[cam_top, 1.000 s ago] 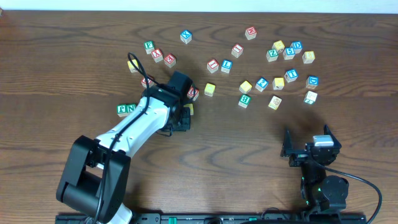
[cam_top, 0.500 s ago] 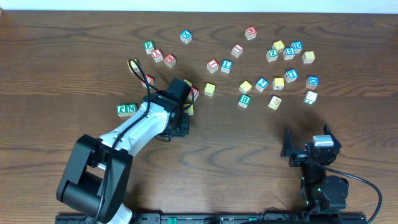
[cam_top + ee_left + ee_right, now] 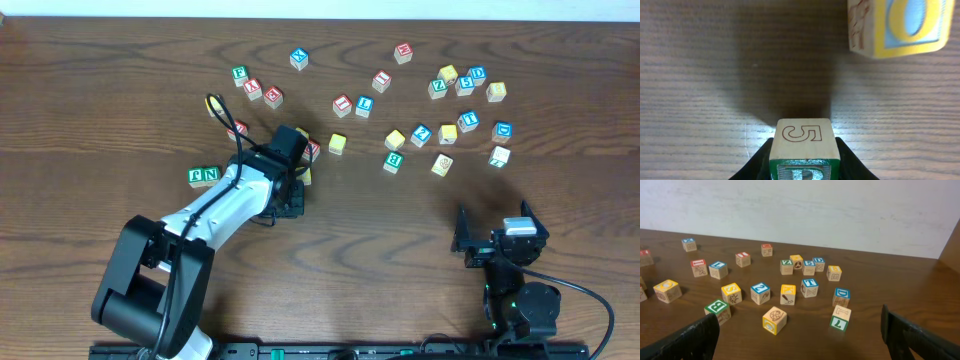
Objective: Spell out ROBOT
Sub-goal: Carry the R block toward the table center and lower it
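My left gripper (image 3: 802,156) is shut on a wooden cube (image 3: 802,145) with a green-framed letter face, seemingly R, and a 5 on top. Whether the cube rests on the table I cannot tell. A yellow-framed O cube (image 3: 900,25) lies just ahead to the right. From overhead, the left gripper (image 3: 288,195) sits beside that yellow cube (image 3: 304,176). The green B cube (image 3: 717,311) and blue T cube (image 3: 809,287) lie in the right-hand cluster. My right gripper (image 3: 800,340) stands open and holds nothing, near the front edge (image 3: 497,240).
A green N cube (image 3: 204,176) lies left of the left arm. Red-lettered cubes (image 3: 262,92) lie behind it, and another yellow cube (image 3: 337,144) sits to its right. Several more cubes are scattered across the back right, among them a green 7 cube (image 3: 840,318).
The left arm shifted slightly toward the front with the cube still gripped, uncovering a red cube behind it, and is still moving slowly. The right arm has not moved.
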